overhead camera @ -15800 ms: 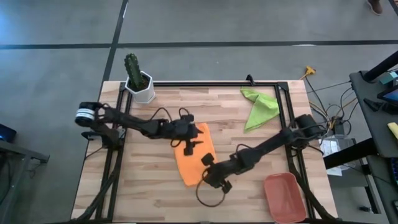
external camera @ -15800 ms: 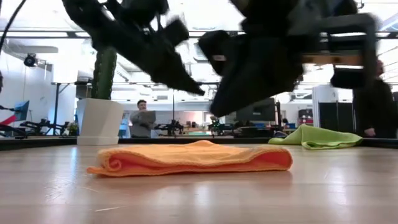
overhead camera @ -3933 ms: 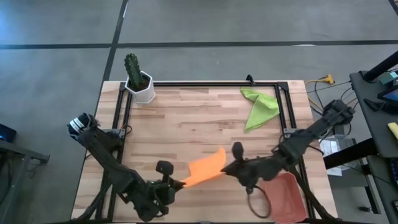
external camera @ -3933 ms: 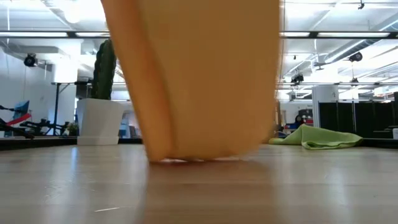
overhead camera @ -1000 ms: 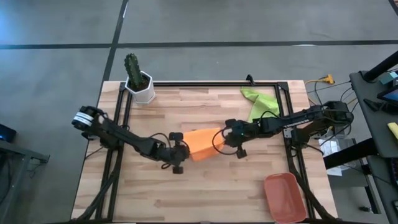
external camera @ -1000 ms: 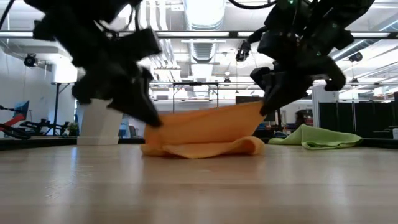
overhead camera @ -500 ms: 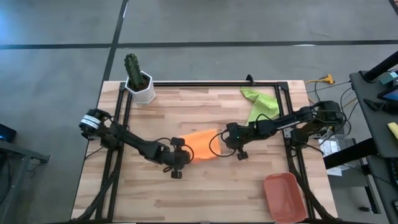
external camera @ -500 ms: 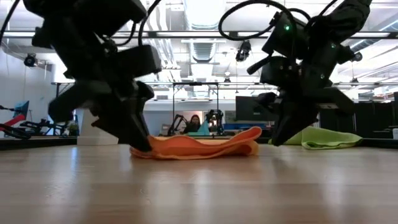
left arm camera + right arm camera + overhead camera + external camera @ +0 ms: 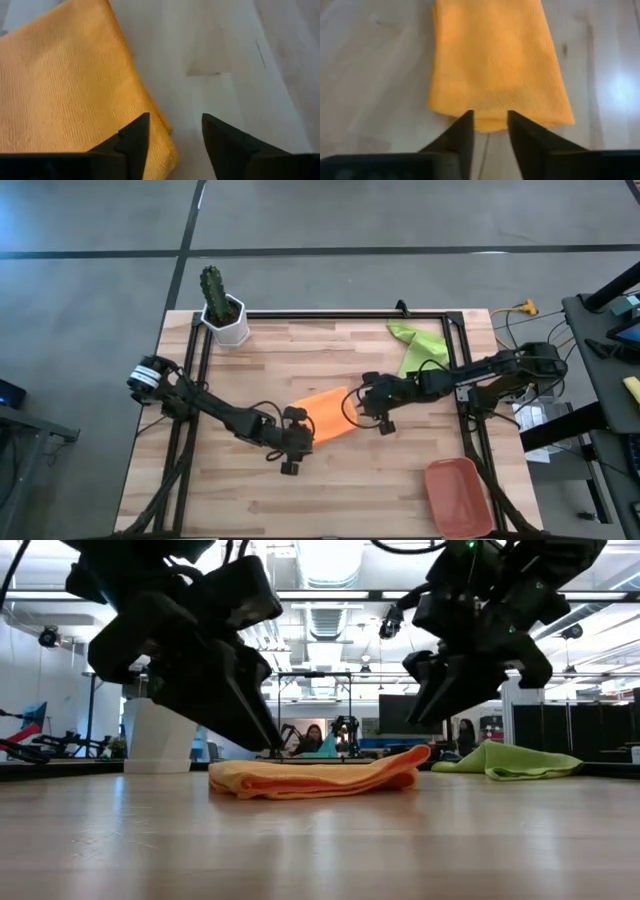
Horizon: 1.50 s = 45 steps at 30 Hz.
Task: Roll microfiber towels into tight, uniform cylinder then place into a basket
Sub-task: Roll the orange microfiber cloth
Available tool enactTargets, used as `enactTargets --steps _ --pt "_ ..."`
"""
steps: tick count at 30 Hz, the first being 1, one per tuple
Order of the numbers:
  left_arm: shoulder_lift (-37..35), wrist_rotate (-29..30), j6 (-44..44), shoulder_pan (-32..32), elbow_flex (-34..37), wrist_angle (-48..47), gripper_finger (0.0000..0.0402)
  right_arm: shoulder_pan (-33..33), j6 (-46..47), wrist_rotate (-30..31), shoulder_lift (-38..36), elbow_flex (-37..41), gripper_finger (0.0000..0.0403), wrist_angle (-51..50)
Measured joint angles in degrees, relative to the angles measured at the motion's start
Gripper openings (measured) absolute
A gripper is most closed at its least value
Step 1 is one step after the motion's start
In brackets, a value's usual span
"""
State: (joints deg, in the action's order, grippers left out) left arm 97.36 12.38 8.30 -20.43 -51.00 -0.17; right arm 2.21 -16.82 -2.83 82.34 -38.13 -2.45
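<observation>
— Where, the bright orange soft cloth towel (image 9: 326, 413)?
— Lying folded flat in the middle of the pale wooden counter (image 9: 240, 490), between the two arms. Looks like a low, wide lump in the low view (image 9: 318, 774).

— And the left gripper (image 9: 297, 438)?
— Just beside the near left corner of the orange towel. Black fingers (image 9: 134, 137) spread apart, one over the towel's edge, one over bare wood. Nothing pinched between them. Lifted a little off the counter in the low view (image 9: 262, 735).

— The right gripper (image 9: 356, 408)?
— At the other end of the orange towel, right by its edge. Fingers (image 9: 461, 132) parted a little, with the towel's edge (image 9: 495, 65) just past the tips. Let go, nothing held. Up above the cloth in the low view (image 9: 425, 700).

— The lime green soft cloth towel (image 9: 416, 352)?
— Crumpled at the far right of the counter, well apart from the orange one. Seen far back on the right in the low view (image 9: 510, 760).

— The small terracotta plastic tray with rounded corners (image 9: 458, 497)?
— At the near right corner of the counter. No towel in it.

— Anything else?
— A green cactus in a white pot (image 9: 224, 308) at the far left corner. A person (image 9: 312, 738) far off in the room behind.
</observation>
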Motion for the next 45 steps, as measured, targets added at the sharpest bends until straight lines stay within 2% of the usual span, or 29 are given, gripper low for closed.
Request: enactTargets --steps 3,4,8,9,10,12,15,17,21,25,28,35,39,45 --pt "-1.2 0.8 -3.5 0.0 -0.3 -1.9 0.0180 1.3 -0.1 1.5 0.6 0.0 0.0171 1.7" --pt "-2.2 3.0 -4.7 0.0 -0.4 -3.9 0.0181 1.6 -0.5 2.9 1.0 0.0 0.0187 2.9" --pt "-7.5 21.3 -5.7 0.5 0.7 -7.7 0.0179 1.4 -1.5 9.4 1.0 0.0 0.0226 5.9" --pt "-8.4 24.2 -5.4 1.3 1.4 -7.8 0.0178 1.0 -1.7 10.5 0.7 0.0 0.0232 6.2" --pt "-9.3 24.4 -4.7 2.3 1.7 -7.3 0.0178 0.3 -1.6 10.6 0.5 -0.2 0.0236 6.1" --pt "-11.2 19.3 -1.4 5.4 2.6 -8.0 0.0178 -1.6 -0.8 8.8 0.3 -1.7 0.0243 6.0" --pt "-12.0 5.2 3.0 11.3 2.9 -7.8 0.0177 -6.1 1.2 -0.2 0.3 -4.7 0.0253 3.0" --pt "-11.9 -0.6 4.6 15.1 3.8 -9.0 0.0177 -9.3 1.8 -5.4 1.5 -7.3 0.0262 1.4" --pt "-10.4 -6.1 4.7 21.4 5.6 -10.0 0.0177 -14.3 1.2 -6.2 5.3 -12.2 0.0280 -4.5" --pt "-7.8 -12.5 4.4 26.2 7.2 -9.9 0.0177 -17.2 0.1 -9.2 12.8 -16.8 0.0292 -7.9" --pt "-6.1 -13.6 3.1 28.1 7.7 -8.8 0.0177 -18.0 -0.7 -12.7 19.9 -20.6 0.0298 -9.8" --pt "-3.7 -15.1 1.8 29.0 8.3 -7.1 0.0177 -18.6 -5.9 -13.1 33.3 -31.7 0.0299 -18.3" --pt "-2.7 -15.3 1.7 29.0 9.0 -6.9 0.0177 -18.9 -7.8 -13.4 36.4 -36.7 0.0299 -25.4" --pt "-3.0 -15.5 1.7 28.9 9.6 -7.2 0.0176 -19.1 -9.2 -12.6 35.3 -38.9 0.0277 -30.5"
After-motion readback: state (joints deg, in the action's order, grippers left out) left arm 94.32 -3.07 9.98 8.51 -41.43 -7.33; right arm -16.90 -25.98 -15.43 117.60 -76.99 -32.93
